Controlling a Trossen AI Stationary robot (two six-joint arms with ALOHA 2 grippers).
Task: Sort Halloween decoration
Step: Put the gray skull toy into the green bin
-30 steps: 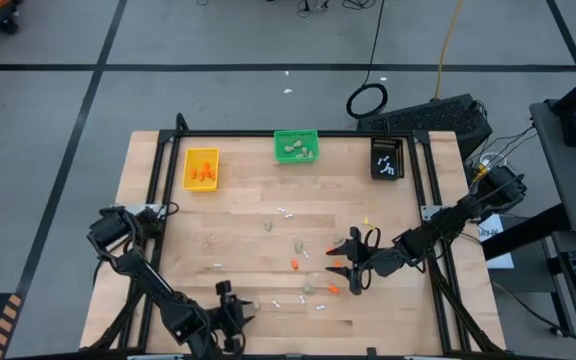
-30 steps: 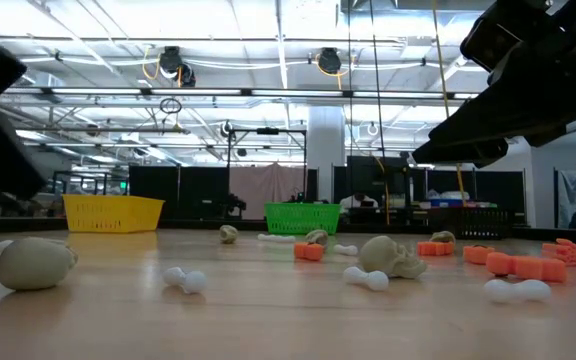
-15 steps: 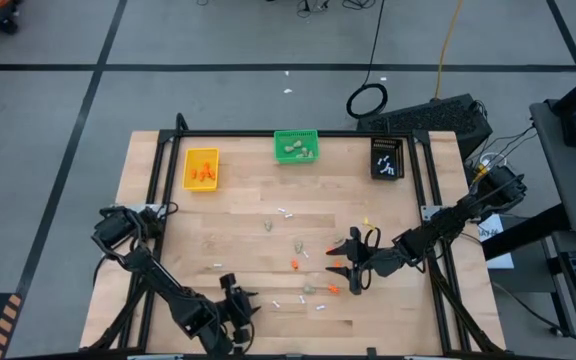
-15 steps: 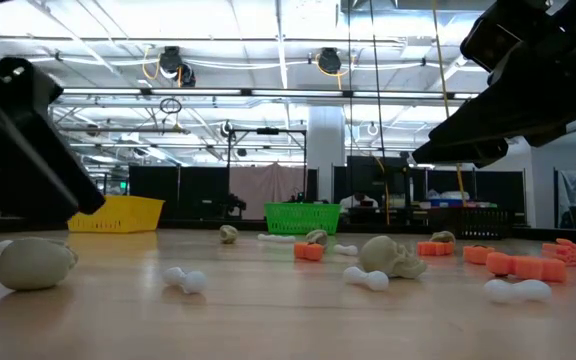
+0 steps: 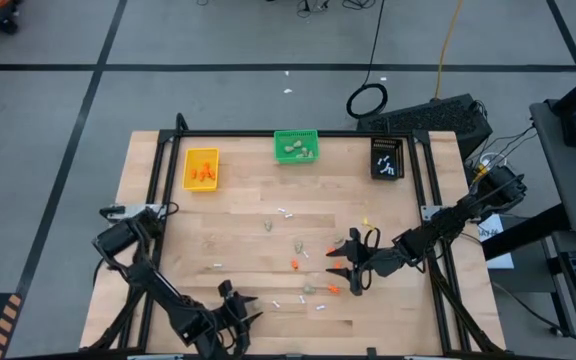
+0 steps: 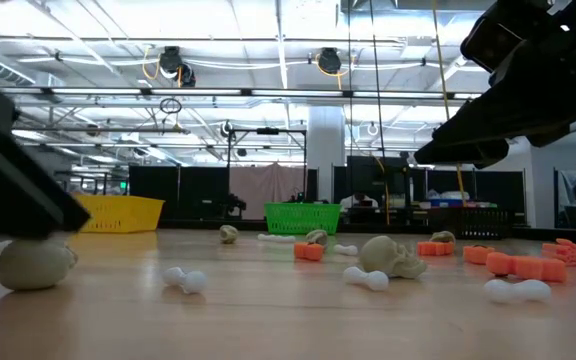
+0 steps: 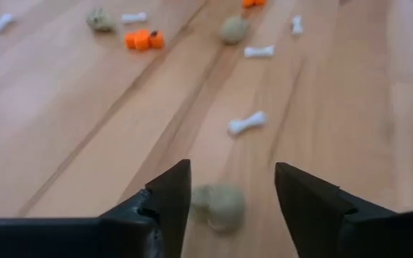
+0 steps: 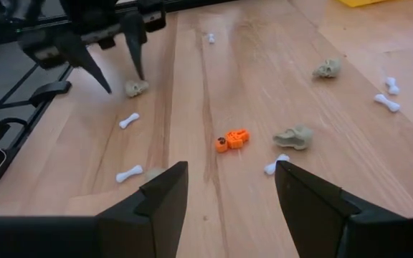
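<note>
Bins: three — yellow bin point(image 5: 201, 168), green bin point(image 5: 296, 147), black bin point(image 5: 387, 158)
Grippers: two — left gripper point(image 5: 245, 308), right gripper point(image 5: 347, 264)

Grey floor point(image 5: 218, 90) crossed by dark tape lines, pale wooden tabletop point(image 5: 248, 215), black cable coil point(image 5: 368, 100) on the floor, white ceiling strip lights point(image 6: 218, 25), dark curtained partitions point(image 6: 178, 190) behind

left hand point(image 5: 240, 308): low (near edge), fingers parted | right hand point(image 5: 346, 264): mid-table, fingers apart
</note>
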